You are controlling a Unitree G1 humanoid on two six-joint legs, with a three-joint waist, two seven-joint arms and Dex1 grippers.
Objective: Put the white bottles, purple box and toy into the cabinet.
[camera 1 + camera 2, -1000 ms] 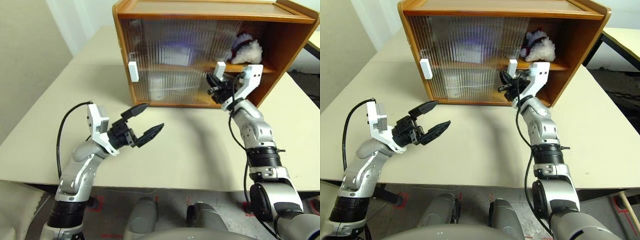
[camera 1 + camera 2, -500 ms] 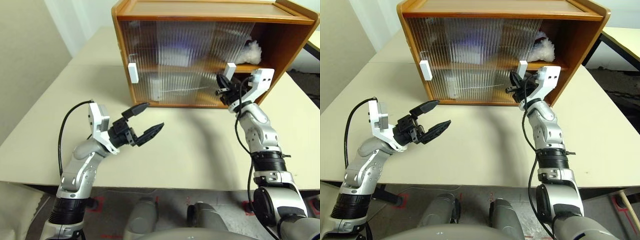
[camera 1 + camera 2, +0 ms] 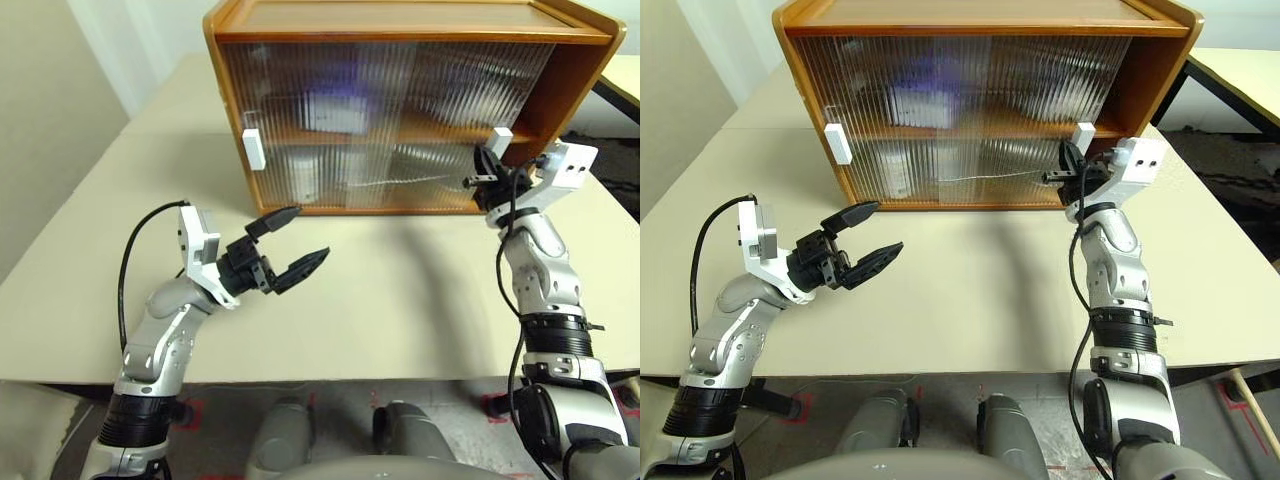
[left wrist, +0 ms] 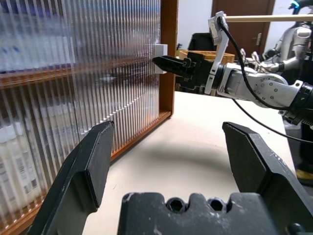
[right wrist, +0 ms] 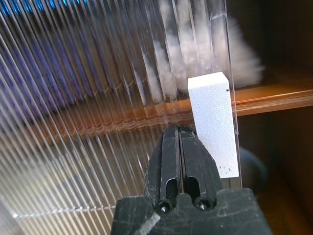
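The large honey-brown wooden cabinet (image 3: 400, 20) has two ribbed, translucent sliding doors (image 3: 330, 120), each carrying a plain white block handle (image 3: 254, 148). Behind the ribbing, at about 11 o'clock from centre, a blurred lavender-purple patch (image 3: 335, 100) shows, with pale white shapes (image 3: 305, 175) lower down. The matte cream tabletop (image 3: 400, 300) is unpatterned. Both two-fingered grippers (image 3: 285, 243) are black on silver-grey arms.

Beige table (image 3: 400, 300) fills centre of the head views, running off left and right edges. Wooden cabinet (image 3: 400, 25) sits directly on it at top centre, front face toward the camera. A seam crosses the tabletop at upper left, just left of the cabinet. Second pale tabletop edge (image 3: 1240, 75) at the upper right corner
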